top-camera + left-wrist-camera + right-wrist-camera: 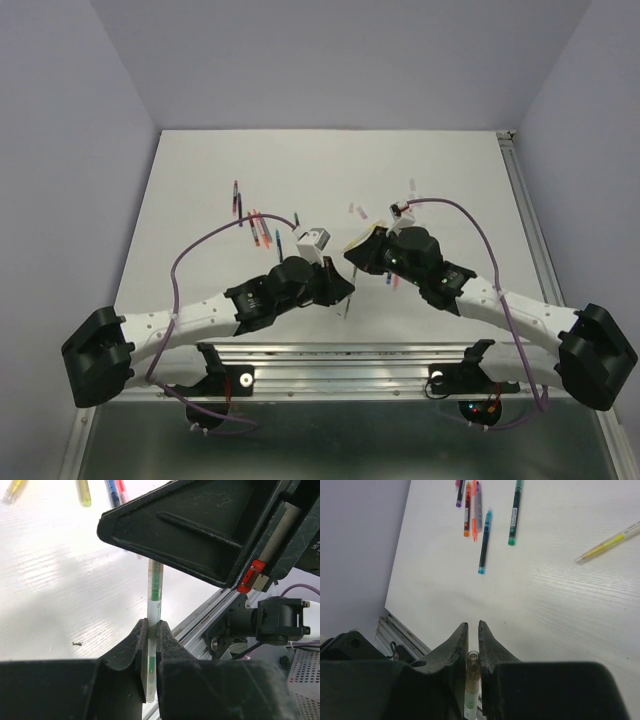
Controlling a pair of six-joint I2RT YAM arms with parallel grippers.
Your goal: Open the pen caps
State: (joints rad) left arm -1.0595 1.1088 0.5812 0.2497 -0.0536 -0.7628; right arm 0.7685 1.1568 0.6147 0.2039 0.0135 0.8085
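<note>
My left gripper [153, 625] is shut on the body of a thin green pen [155, 587], held roughly level above the table. The pen's far end runs into my right gripper's black housing [200, 525]. My right gripper [473, 625] is shut on that pen's clear, brown-tinted cap [473, 662], with the pale pen body [471, 700] behind it. In the top view the two grippers, left [342, 288] and right [358, 258], meet near the table's front middle.
Several coloured pens [255, 225] lie on the white table [200, 260] at the left; they also show in the right wrist view [484, 542]. A yellow pen [610, 542] lies apart from them. Small pale pieces [355, 210] lie near the middle. A metal rail [340, 352] runs along the front edge.
</note>
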